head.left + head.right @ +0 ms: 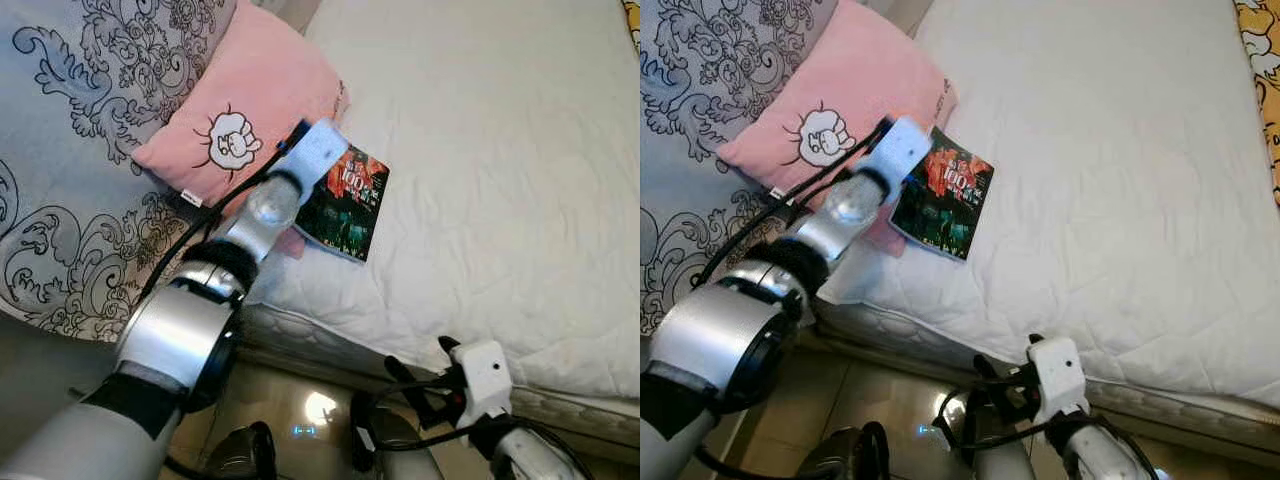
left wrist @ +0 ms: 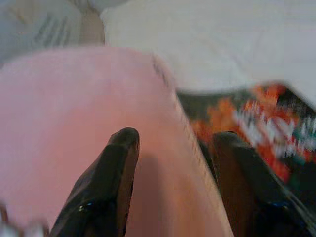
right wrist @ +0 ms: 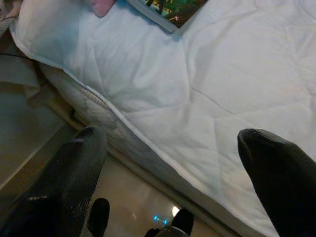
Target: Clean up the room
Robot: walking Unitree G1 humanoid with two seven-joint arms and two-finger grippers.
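Left jaws [image 2: 173, 148] gape astride the soft pink cushion's [image 1: 255, 100] edge beside the glossy paperback book [image 1: 345, 205]; close squarely before lifting.

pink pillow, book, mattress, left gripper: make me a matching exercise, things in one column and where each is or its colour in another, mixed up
Things:
1. pink pillow
2. book
3. mattress
4. left gripper

Descriptions:
A. white and quilted
B. dark cover with red and white print, lying on the mattress
C. carries a cartoon drawing, lies partly on the patterned blanket
D. open fingers, one on the pillow, one by the book

Pairs: 1-C, 2-B, 3-A, 4-D
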